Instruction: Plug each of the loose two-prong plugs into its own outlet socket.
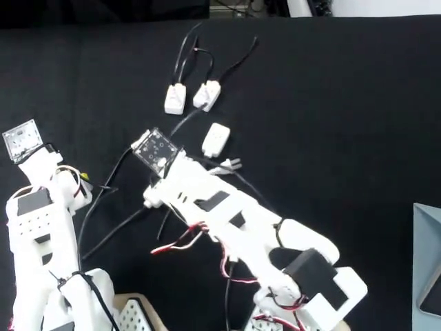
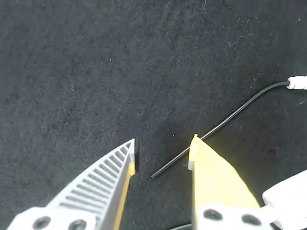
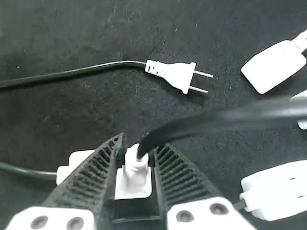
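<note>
My right gripper [image 3: 136, 158] is shut on a white two-prong plug [image 3: 133, 173] whose black cable [image 3: 225, 120] arches away. A white block [image 3: 72, 167] lies right beside and under that plug; I cannot tell whether the plug is seated in it. A loose white plug [image 3: 175, 75] [image 1: 231, 164] lies flat nearby, prongs bare. White outlet sockets [image 1: 175, 98] [image 1: 207, 94] [image 1: 216, 139] rest farther back on the table. My left gripper [image 2: 163, 153] hangs open over the black cloth, with a thin black cable [image 2: 216, 127] running past its yellow finger [image 2: 211, 177].
The table is covered in black cloth [image 1: 331, 103]. Black cables [image 1: 103, 200] trail between the two arms. A grey object [image 1: 427, 262] sits at the right edge. Red and white wires [image 1: 179, 241] hang from the right arm.
</note>
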Controlling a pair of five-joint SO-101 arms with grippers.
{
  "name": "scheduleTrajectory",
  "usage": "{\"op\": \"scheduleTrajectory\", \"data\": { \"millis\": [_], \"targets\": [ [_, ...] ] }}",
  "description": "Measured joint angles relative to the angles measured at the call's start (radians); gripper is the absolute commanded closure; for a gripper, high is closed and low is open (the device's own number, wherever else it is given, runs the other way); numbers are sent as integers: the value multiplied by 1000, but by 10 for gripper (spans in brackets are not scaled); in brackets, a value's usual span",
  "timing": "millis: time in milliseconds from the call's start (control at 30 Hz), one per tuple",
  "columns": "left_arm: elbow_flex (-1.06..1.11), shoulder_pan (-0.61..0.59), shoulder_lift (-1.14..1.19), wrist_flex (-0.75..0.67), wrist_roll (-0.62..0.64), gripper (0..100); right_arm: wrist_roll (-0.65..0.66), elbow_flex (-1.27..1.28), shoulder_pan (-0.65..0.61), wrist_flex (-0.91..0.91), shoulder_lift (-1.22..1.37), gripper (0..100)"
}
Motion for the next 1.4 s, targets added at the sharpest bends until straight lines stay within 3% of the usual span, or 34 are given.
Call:
{"op": "scheduleTrajectory", "data": {
  "millis": [333, 1000, 1200, 1400],
  "targets": [
    [0, 0, 0, 0, 0, 812, 2, 14, 5, 20, 2, 986],
    [0, 0, 0, 0, 0, 812, 0, -101, 8, 301, 0, 982],
    [0, 0, 0, 0, 0, 812, -12, -175, 5, 448, 0, 816],
    [0, 0, 0, 0, 0, 812, -75, -239, 5, 595, 2, 804]
  ]
}}
